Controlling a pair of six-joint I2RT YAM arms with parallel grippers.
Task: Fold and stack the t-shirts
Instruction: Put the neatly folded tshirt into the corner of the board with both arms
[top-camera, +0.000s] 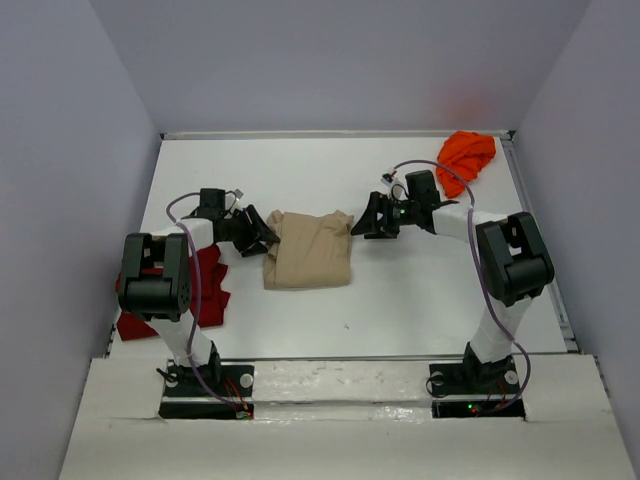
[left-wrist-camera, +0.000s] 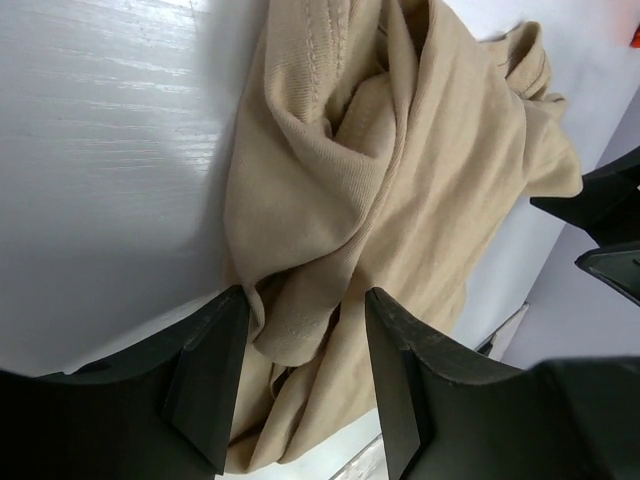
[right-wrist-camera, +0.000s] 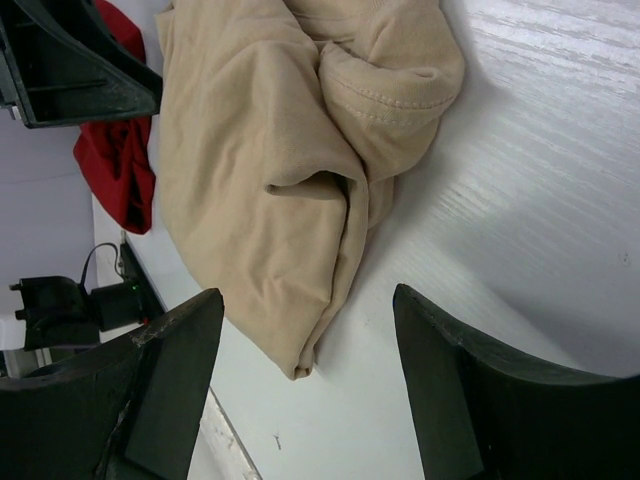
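The folded t-shirt (top-camera: 308, 250) lies on the table (top-camera: 400, 290) between the left gripper (top-camera: 268, 238), whose fingers stand around its edge, and the right gripper (top-camera: 358, 226) just beside it; the second t-shirt (top-camera: 210, 285) lies under the left arm, the third t-shirt (top-camera: 467, 158) behind the right.

A white counter (top-camera: 400, 290) fills the middle of the overhead view; up close from the wrist cameras its painted surface shows fine streaks like brushed grain. A thin pale rim (top-camera: 330, 133) runs along its far edge, and a similar rail (top-camera: 541, 250) lines the right side. Plain grey walls (top-camera: 330, 60) close it in on three sides. A tiny dark speck (top-camera: 347, 325) lies near the front. A white ledge (top-camera: 340, 440) spans the near edge.
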